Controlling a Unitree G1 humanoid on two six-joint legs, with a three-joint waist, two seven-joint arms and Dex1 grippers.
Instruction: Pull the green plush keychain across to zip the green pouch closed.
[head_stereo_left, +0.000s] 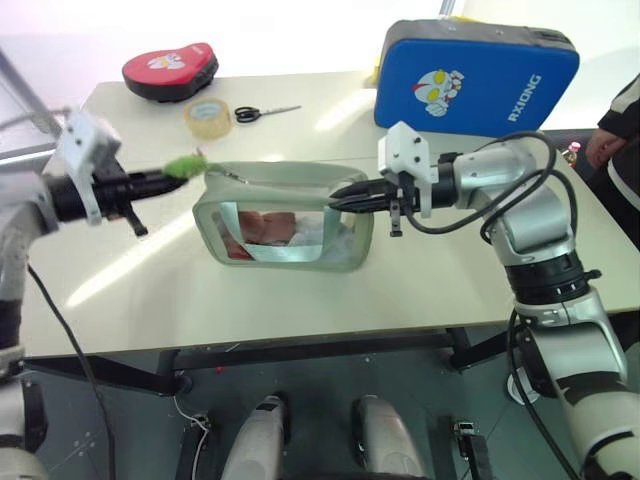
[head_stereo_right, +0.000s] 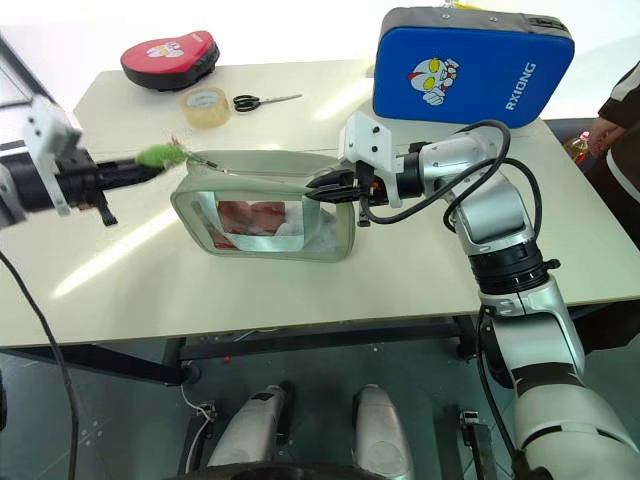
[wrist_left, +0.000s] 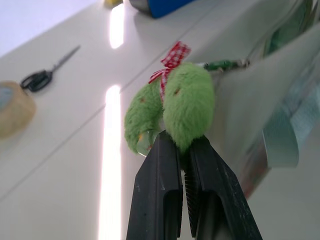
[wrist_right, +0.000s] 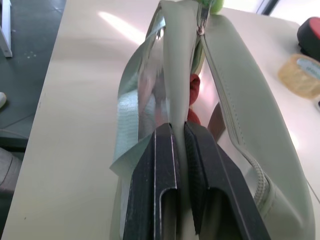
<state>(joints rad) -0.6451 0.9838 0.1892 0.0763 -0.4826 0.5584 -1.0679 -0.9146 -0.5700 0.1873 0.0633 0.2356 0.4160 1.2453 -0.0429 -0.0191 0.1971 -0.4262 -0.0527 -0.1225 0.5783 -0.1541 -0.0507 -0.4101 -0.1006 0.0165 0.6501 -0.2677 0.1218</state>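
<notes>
The green plush keychain (wrist_left: 187, 107) sits pinched between the fingers of my left gripper (head_stereo_left: 160, 177), at the pouch's end nearest that gripper. The green pouch (head_stereo_left: 285, 225) lies on the table (head_stereo_left: 420, 280) between my two grippers. My right gripper (head_stereo_left: 345, 197) is clamped on the fabric at the pouch's opposite end. Beyond my left gripper lie a tape roll (head_stereo_left: 208, 117) and scissors (head_stereo_left: 262, 113).

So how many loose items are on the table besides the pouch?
4: red pad at the far left corner, tape roll beside it, scissors right of the tape, blue pad at the far right. Others may be hidden.
</notes>
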